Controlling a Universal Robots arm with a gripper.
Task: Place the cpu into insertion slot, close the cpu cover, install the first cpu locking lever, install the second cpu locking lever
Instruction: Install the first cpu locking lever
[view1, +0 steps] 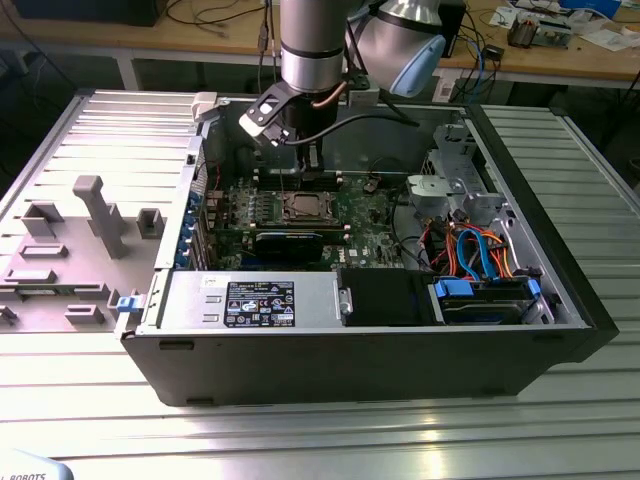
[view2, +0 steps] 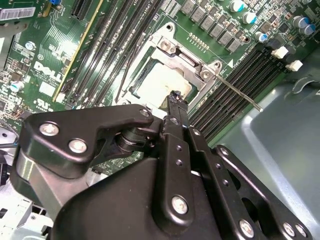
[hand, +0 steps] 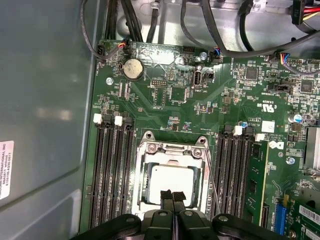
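Note:
The cpu (hand: 170, 181) lies flat in the socket on the green motherboard, its silver-grey top showing through the cut-out of the cpu cover (hand: 172, 149). The cover lies down over the chip. My gripper (hand: 172, 196) hovers just above the near edge of the cpu, fingers pressed together with nothing between them. In the second wrist view the fingertip (view2: 175, 96) hangs over the cpu (view2: 160, 82) and cover (view2: 186, 56). One thin locking lever (view2: 240, 92) stands up from the socket's corner; another lever (view2: 122, 75) runs along the opposite side. In the exterior view the gripper (view1: 300, 160) is above the socket (view1: 305, 207).
Black memory slots (hand: 112, 170) flank the socket on both sides. The open grey computer case (view1: 560, 300) surrounds the board, with cables (view1: 480, 250), a drive cage (view1: 450, 180) and a power supply (view1: 250, 300). A grey fixture tray (view1: 80, 240) sits at the exterior view's left.

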